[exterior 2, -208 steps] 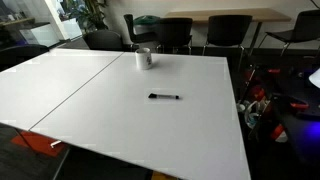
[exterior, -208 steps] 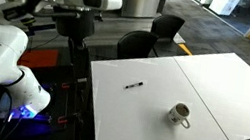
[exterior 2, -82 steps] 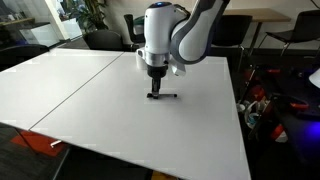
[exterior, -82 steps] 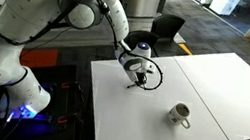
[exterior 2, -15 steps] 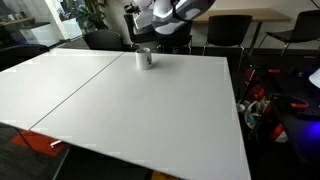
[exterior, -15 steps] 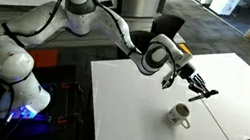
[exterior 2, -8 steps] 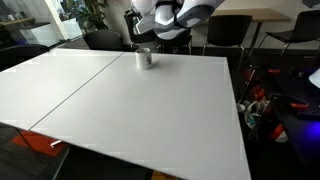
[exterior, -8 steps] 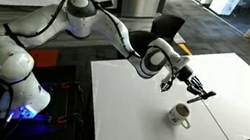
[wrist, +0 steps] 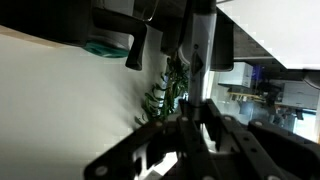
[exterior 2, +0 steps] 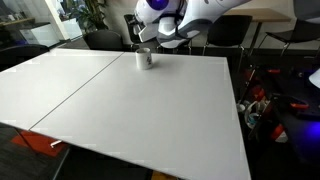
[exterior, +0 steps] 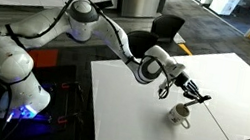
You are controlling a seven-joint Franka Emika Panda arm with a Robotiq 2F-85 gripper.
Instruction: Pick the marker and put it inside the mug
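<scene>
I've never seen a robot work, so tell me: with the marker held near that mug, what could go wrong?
The marker slants steeply down in the gripper; dropped off-centre, it might hit the rim of the mug and roll off. The mug stands near the table edge in an exterior view; a bump could push it off.

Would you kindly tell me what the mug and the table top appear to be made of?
The mug looks like glazed ceramic: whitish-grey, smooth, thick-walled, with a moulded loop handle. The table top seems to be a matte white laminate or coated board, judging by its flat, even surface and the straight seam between panels; its core cannot be seen.
</scene>
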